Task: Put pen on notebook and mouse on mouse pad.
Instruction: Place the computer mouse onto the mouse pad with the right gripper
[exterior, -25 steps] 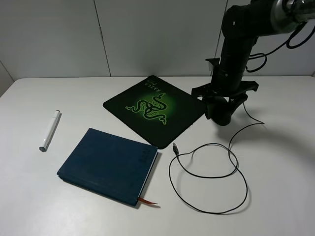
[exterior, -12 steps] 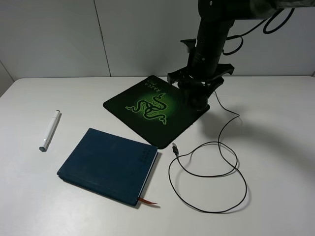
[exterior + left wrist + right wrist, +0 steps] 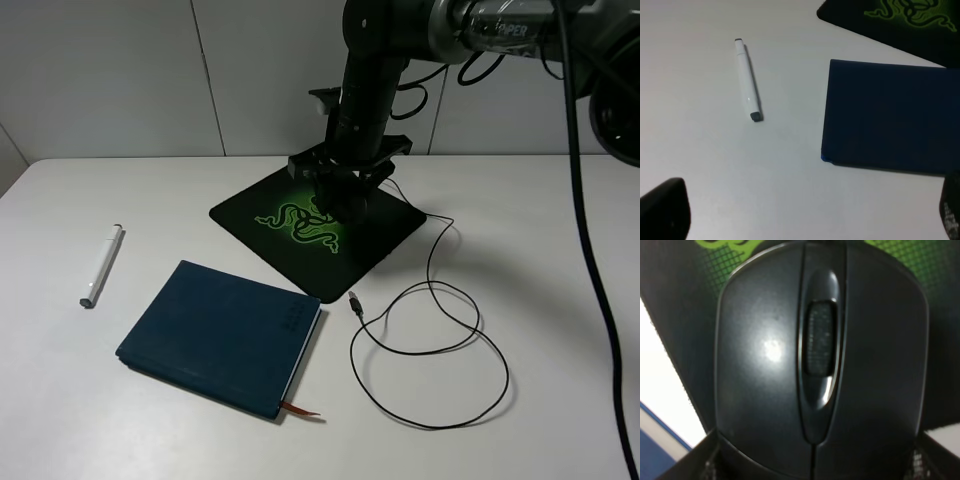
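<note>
From the high camera there is one white pen point(image 3: 100, 266), one teal-blue notebook point(image 3: 220, 335), one black mouse pad point(image 3: 385, 235) with a green snake logo and one black wired mouse point(image 3: 337, 212), all on a white table point(image 3: 560, 300). The right gripper point(image 3: 338, 200) is clamped on the mouse over the middle of the pad; whether the mouse touches the pad cannot be told. Its one thin cable point(image 3: 440, 345) runs off the pad and loops across the table to a USB plug point(image 3: 355, 300) just beside the pad's near corner. The pen lies on the bare table, apart from the notebook. In the left wrist view the left gripper point(image 3: 805, 220) has its jaws wide apart and holds nothing; one pen point(image 3: 747, 80) lies ahead of one finger point(image 3: 662, 212), and the notebook point(image 3: 890, 115) lies ahead of the other, with the mouse pad point(image 3: 850, 22) beyond. In the right wrist view the mouse point(image 3: 815, 365) fills the frame between two fingertips point(image 3: 705, 460), with the pad point(image 3: 685, 315) beneath it.
</note>
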